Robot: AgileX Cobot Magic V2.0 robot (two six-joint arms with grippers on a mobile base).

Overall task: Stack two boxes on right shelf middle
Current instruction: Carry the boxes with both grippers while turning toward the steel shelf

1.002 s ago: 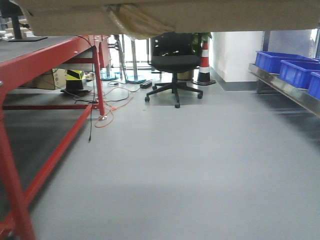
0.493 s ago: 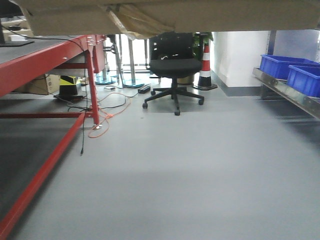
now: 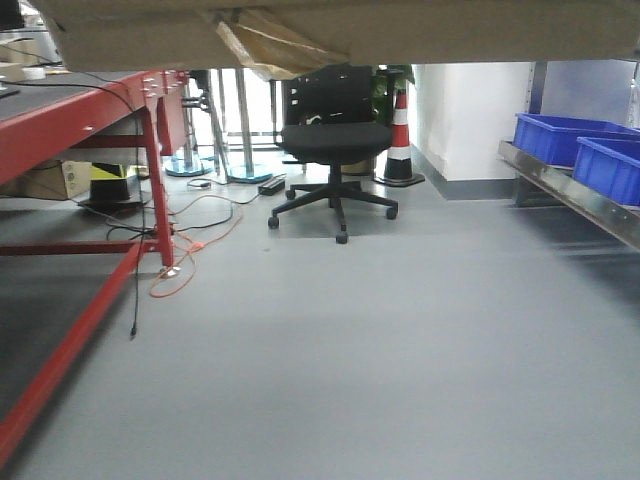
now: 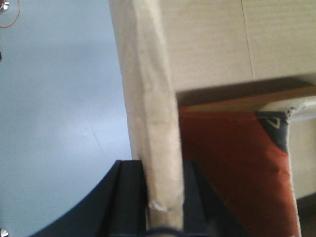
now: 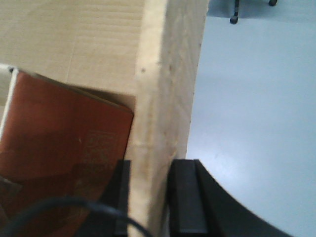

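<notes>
A plain brown cardboard box (image 3: 400, 30) fills the top of the front view, held above the floor, with torn yellowish tape (image 3: 265, 45) hanging from its underside. My left gripper (image 4: 162, 173) is shut on the box's left wall (image 4: 148, 98). On the opposite wall (image 5: 165, 74) my right gripper (image 5: 150, 170) is shut too. A reddish-brown printed surface (image 4: 232, 163) lies inside the box (image 5: 64, 138). I cannot make out a second box. The steel shelf (image 3: 565, 190) runs along the right side.
A red-framed table (image 3: 90, 125) stands at the left with cables (image 3: 185, 250) on the floor beneath it. Ahead are a black office chair (image 3: 335, 140) and a traffic cone (image 3: 400, 140). Blue bins (image 3: 560, 135) sit on the shelf. Grey floor (image 3: 380, 340) lies between.
In the front view the red table and the chair have slid left and the table leg looks nearer. Fewer blue bins show at the right. The box stays at the top.
</notes>
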